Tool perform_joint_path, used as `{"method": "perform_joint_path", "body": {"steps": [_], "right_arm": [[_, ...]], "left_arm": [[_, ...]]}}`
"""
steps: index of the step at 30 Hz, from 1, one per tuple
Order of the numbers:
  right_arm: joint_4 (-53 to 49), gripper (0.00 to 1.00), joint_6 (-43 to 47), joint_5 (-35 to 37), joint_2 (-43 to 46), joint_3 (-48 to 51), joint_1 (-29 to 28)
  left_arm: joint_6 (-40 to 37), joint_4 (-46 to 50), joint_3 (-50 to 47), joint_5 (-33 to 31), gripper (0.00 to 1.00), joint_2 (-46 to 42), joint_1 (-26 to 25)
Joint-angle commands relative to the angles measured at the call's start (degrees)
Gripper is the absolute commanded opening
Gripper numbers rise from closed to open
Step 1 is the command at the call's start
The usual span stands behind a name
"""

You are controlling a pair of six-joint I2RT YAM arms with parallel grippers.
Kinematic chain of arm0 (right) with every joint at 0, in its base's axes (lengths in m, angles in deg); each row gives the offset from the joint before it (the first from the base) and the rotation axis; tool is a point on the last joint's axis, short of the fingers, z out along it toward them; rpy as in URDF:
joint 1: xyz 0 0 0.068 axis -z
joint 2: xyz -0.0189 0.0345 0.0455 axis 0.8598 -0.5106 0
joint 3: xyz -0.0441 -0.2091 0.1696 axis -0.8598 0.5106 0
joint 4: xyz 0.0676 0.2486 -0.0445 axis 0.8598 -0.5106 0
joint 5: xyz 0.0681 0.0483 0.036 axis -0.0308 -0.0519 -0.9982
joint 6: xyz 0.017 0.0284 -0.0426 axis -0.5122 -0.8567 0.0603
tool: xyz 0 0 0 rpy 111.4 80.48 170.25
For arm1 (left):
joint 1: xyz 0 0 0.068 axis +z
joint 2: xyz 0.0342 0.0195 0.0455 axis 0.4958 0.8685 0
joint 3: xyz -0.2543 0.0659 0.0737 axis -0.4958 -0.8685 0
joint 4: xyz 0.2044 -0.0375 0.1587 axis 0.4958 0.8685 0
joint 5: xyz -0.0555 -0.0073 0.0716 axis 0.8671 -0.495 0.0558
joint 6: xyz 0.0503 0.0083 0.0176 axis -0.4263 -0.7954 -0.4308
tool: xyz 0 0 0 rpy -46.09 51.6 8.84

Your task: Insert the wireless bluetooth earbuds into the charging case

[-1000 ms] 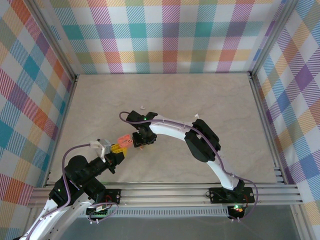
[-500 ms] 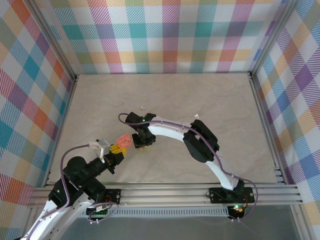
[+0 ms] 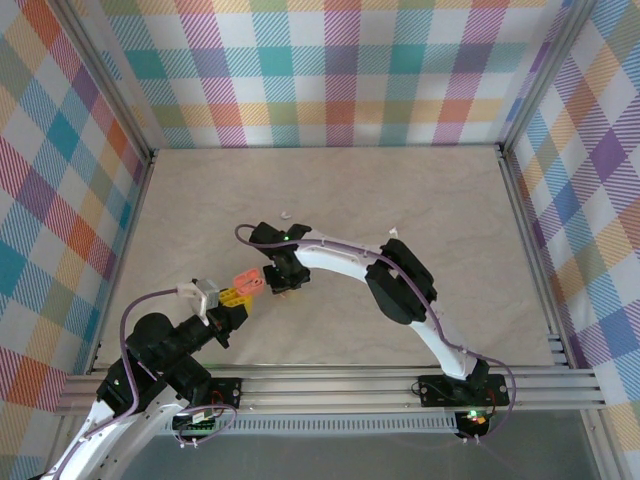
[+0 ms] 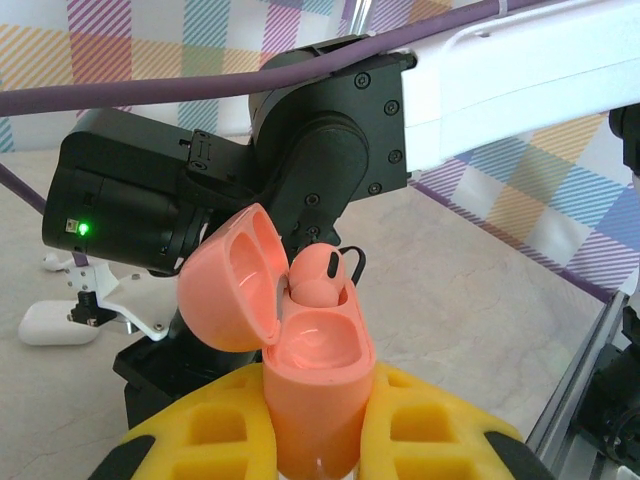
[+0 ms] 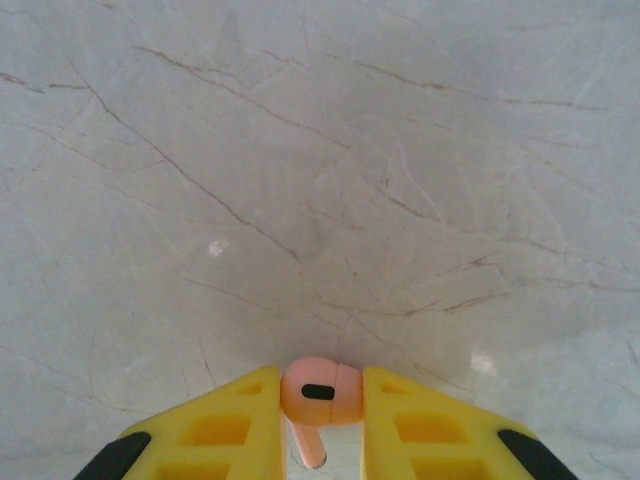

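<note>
One pink bud point(image 4: 320, 275) sits in the open case point(image 4: 318, 345) | left end effector point(image 4: 320, 400) clamped on case | right end effector point(image 5: 320, 378) closed on second pink bud point(image 5: 318, 392), close to tabletop point(image 5: 320, 150) | step: pickup of bud | next, I judge: lift, bring to free socket, stem pointing down.

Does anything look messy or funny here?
A little. The pink earbud in the open pink case sticks up high instead of sitting flat, and tiny white bits lie loose far out on the table.
</note>
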Motion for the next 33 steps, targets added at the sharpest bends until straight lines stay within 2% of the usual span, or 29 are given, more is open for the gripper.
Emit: {"method": "perform_joint_path", "body": {"steps": [1,10,15,26,33], "right_arm": [[0.0,0.22,0.8,-0.4,4.0,3.0,2.2],[4.2,0.21,1.3,0.9,14.3,13.9,7.9],[7.4,0.21,1.1,-0.2,19.5,20.9,11.4],[12.1,0.20,0.4,-2.2,25.4,34.5,14.0],[13.7,0.20,0.6,-2.3,29.3,39.5,16.4]], "left_arm": [[0.9,-3.2,0.8,0.7,0.00,0.4,-0.5],[3.0,-8.7,-0.3,3.2,0.00,4.1,-0.5],[3.7,-15.3,-1.4,4.4,0.00,8.2,-0.5],[5.8,-32.6,-6.4,6.7,0.00,21.4,-0.5],[3.5,-37.7,-5.1,8.4,0.00,30.2,-0.5]]}}
